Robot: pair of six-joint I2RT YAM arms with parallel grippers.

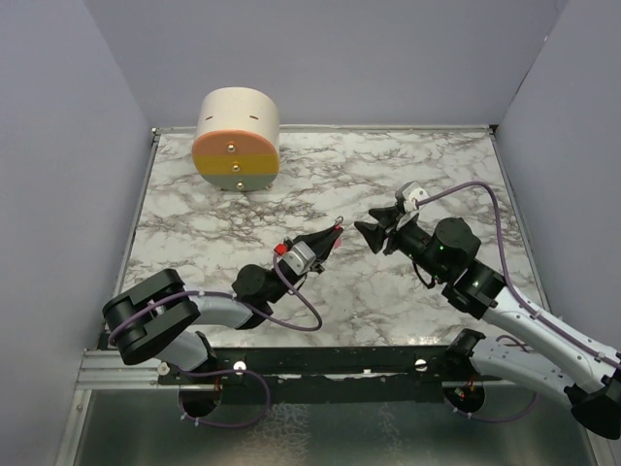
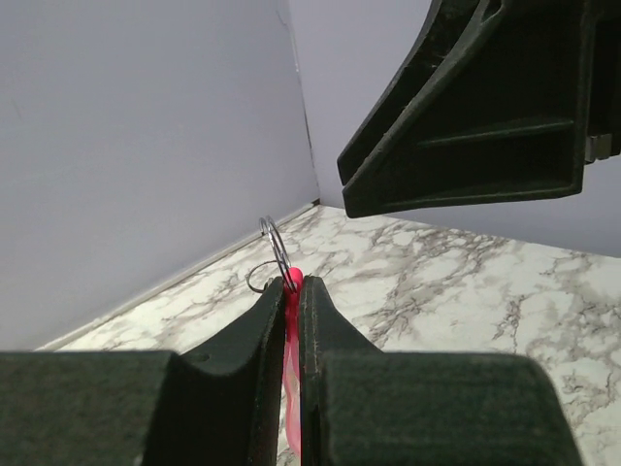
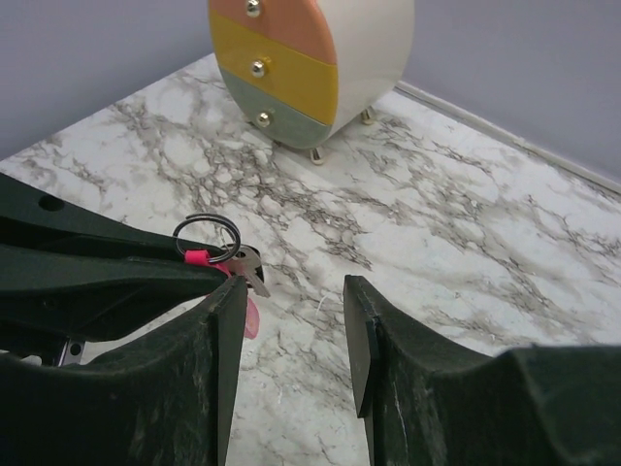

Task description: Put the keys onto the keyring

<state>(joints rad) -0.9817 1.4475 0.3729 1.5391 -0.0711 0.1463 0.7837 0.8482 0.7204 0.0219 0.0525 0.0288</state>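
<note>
My left gripper (image 1: 333, 233) is shut on the keys, a slim pink piece (image 2: 291, 335) clamped upright between its fingers. The keyring (image 2: 276, 243), a thin dark wire loop, stands at the pink piece's top end, just past the fingertips. In the right wrist view the keyring (image 3: 207, 235) loops round the pink tip (image 3: 197, 257), and a small silver key blade (image 3: 248, 269) hangs beside it. My right gripper (image 3: 294, 291) is open with nothing between its fingers. It sits just right of the left fingertips, facing them, above the table's middle (image 1: 366, 233).
A round cream drawer unit (image 1: 238, 141) with pink, yellow and green fronts stands at the back left on short legs. Grey walls enclose the marble table (image 1: 408, 301) on three sides. Purple cables loop by both arms.
</note>
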